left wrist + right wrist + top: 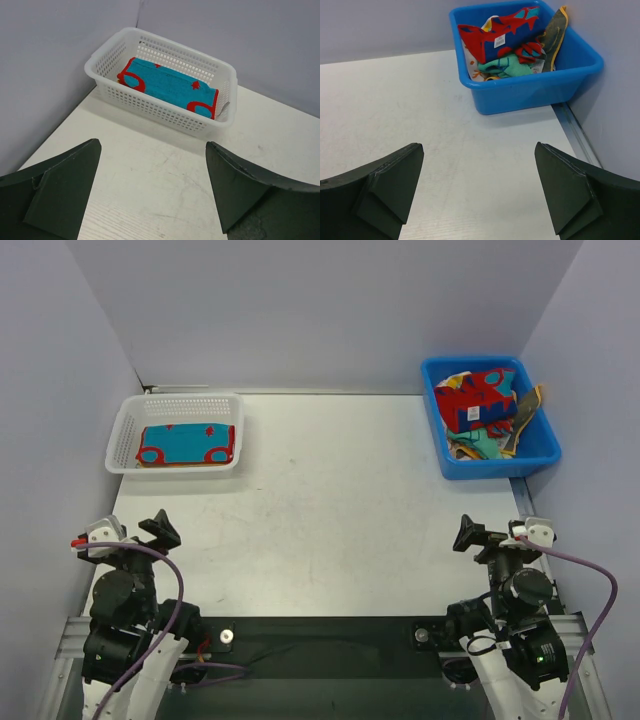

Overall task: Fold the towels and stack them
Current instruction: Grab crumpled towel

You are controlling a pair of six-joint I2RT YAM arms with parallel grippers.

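Towels point(487, 405), red-and-blue, teal and grey, lie crumpled together in the blue bin point(497, 466) at the far right corner of the table point(330, 530), while one folded teal towel point(187, 444) with red prints rests flat in the white mesh basket point(124, 432) at far left. My left gripper point(152, 165) and right gripper point(479, 165) hang above the tabletop, jaws spread wide, holding nothing

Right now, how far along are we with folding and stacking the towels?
Done: a folded teal towel with red prints lies flat in the white mesh basket; whether more sit under it is unclear. In hand: nothing, the left pincer and right pincer are both open and empty. Left: the crumpled towels heaped in the blue plastic bin, a red-and-blue towel on top.
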